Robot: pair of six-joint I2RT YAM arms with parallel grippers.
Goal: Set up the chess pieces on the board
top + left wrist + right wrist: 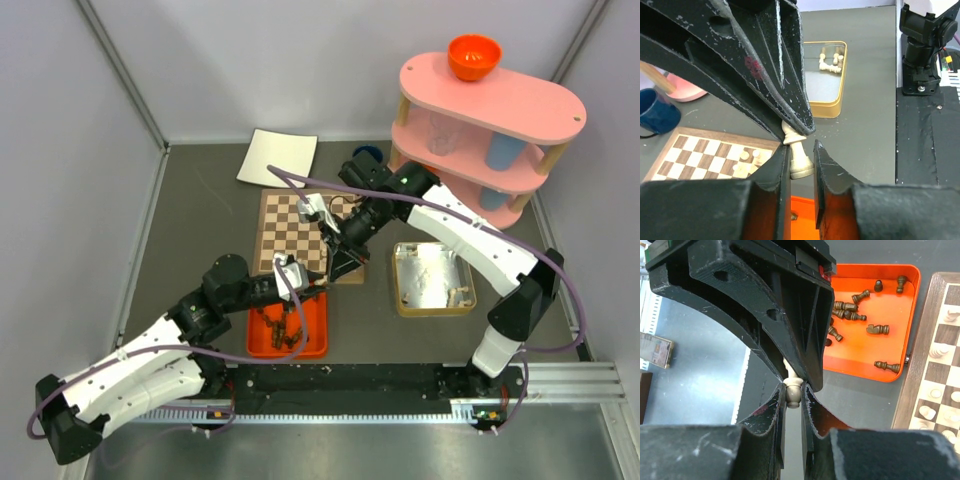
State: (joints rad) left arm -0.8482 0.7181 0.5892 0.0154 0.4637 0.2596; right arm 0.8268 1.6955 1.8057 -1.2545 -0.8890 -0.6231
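Pale chess piece [799,159] held between two claws.
The left gripper [801,150] is seen closed about the piece's lower part, and the right gripper [793,390] is clamped on its top. The piece is held in the air just off the near edge of the board [262,232], by the orange tray [255,342], in which dark chess pieces [845,310] are scattered. A few pale pieces [940,347] are stood on the board.

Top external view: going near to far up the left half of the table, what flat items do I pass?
In order: orange tray → board → white sheet. The gold tin is left out: it sits off to the right, level with both tray and board.
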